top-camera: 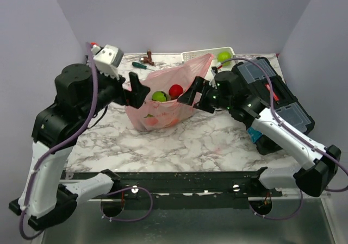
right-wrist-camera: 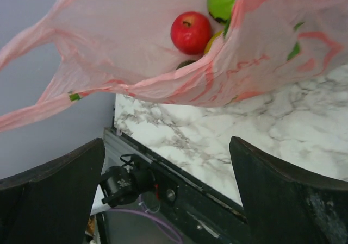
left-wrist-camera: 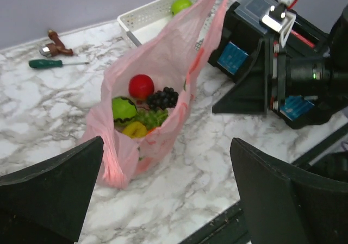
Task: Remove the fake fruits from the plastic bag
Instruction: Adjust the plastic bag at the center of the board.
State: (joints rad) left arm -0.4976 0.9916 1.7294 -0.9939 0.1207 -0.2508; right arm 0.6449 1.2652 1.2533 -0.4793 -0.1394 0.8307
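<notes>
Left gripper (top-camera: 142, 90) and right gripper (top-camera: 187, 92), jaws wide apart and empty, flank the thin translucent pink plastic bag (left-wrist-camera: 163, 59), which stands just ahead of each. Hazard: the unsupported film may slump over the fruit, or snag on an entering finger. Inside the bag: one glossy red apple (left-wrist-camera: 141, 86), one green apple (left-wrist-camera: 124, 108), one yellow lemon (left-wrist-camera: 134, 129), one dark grape bunch (left-wrist-camera: 162, 98), one green grape bunch (left-wrist-camera: 152, 118).

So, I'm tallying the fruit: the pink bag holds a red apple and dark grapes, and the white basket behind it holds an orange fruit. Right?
Not quite. The white basket holds a green fruit, not an orange one; the left wrist view shows it in the basket's far corner. The rest stands: the pink bag does hold a red apple and dark grapes.
</notes>
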